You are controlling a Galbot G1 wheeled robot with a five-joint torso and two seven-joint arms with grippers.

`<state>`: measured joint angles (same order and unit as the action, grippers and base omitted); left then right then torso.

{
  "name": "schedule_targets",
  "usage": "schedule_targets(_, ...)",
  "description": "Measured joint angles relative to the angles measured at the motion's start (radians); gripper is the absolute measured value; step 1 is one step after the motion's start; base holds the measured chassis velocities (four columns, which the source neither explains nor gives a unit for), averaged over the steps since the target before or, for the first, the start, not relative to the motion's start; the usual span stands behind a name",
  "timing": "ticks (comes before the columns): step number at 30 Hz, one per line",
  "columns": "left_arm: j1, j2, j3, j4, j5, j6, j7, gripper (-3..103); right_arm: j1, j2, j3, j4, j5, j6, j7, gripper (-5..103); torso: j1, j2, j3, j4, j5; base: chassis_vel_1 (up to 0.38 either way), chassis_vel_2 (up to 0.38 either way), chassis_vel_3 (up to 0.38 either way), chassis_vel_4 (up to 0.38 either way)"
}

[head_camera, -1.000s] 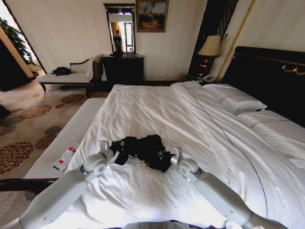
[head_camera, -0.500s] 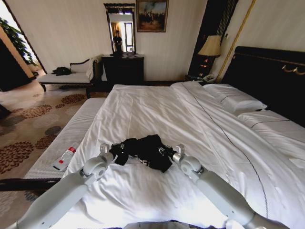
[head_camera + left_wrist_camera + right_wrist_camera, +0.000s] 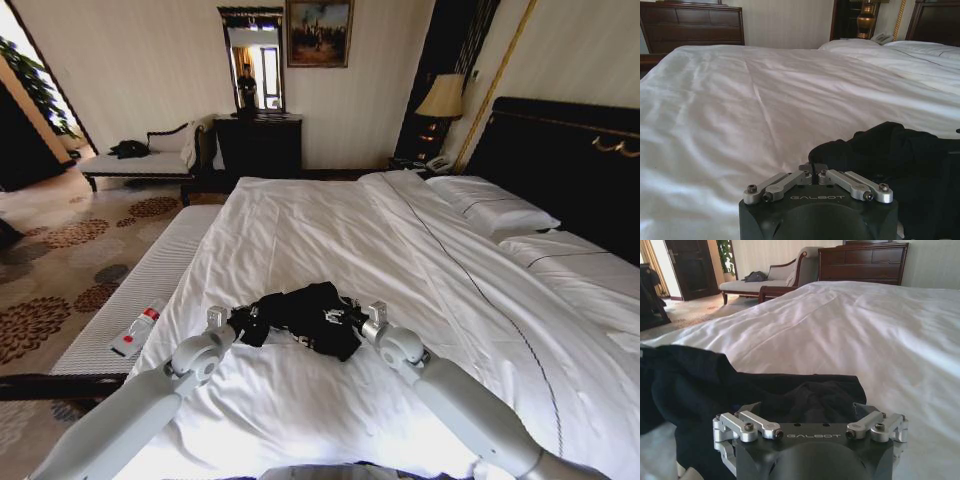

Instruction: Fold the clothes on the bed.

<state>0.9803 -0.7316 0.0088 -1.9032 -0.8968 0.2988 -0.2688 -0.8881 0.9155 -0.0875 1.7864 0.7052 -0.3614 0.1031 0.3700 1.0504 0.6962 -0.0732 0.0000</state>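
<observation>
The left gripper point(image 3: 243, 322) is sitting at the left end of the T-shirt point(image 3: 308, 316), and its linkage is drawn together at the centre in the left wrist view point(image 3: 812, 174). The fingertips there are buried in black cloth, so it reads as clamping on the T-shirt point(image 3: 890, 150). The right gripper point(image 3: 352, 318) is meeting the garment's right end. In the right wrist view its linkage bars are spreading apart point(image 3: 810, 426), with the fabric point(image 3: 715, 382) lying behind them and the tips showing at both sides; it is not gripping. The T-shirt is lying crumpled on the near part of the bed point(image 3: 330, 225), stretching between both grippers. Its lettering is showing only as small white marks, unreadable. Both forearms are running out of the head view's lower edge.
</observation>
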Motion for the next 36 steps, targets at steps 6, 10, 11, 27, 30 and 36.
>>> schedule_targets(6,0.008,0.003,0.001,0.0,0.0,0.0,0.001,1,-0.022,-0.016,0.033,0.058,-0.033,0.001,-0.004,100,0.0,0.0,0.0,0.0,-0.0002,0.0,0.0,0.0,0.0)
schedule_targets(10,0.019,0.017,0.001,0.0,0.001,0.0,0.008,1,-0.054,-0.03,0.066,0.093,-0.035,-0.01,-0.01,100,0.0,0.0,0.0,-0.0002,-0.0001,0.0,0.0,0.0,0.0)
schedule_targets(11,0.021,0.019,0.001,0.001,0.002,0.0,0.009,1,-0.062,-0.032,0.071,0.093,-0.04,-0.012,-0.013,100,0.0,0.0,0.0,-0.0001,-0.0001,0.0,0.0,0.0,0.0)
schedule_targets(27,0.146,0.056,-0.076,-0.036,0.036,-0.015,0.041,1,-0.102,-0.028,0.068,0.087,-0.047,-0.027,-0.026,100,0.0,0.0,0.0,0.0002,-0.0001,0.0,0.0,0.0,0.0)
schedule_targets(30,0.17,0.054,-0.08,-0.044,0.05,-0.018,0.042,1,-0.105,-0.028,0.059,0.093,-0.058,-0.027,-0.029,100,0.0,0.0,0.0,0.0,0.0,0.0,0.0,0.0,0.0)
schedule_targets(36,0.196,0.039,-0.074,-0.045,0.087,-0.029,0.048,1,-0.108,-0.034,0.051,0.118,-0.099,-0.014,-0.051,100,0.0,0.0,0.0,0.0,-0.0001,0.0,0.0,0.0,0.0)
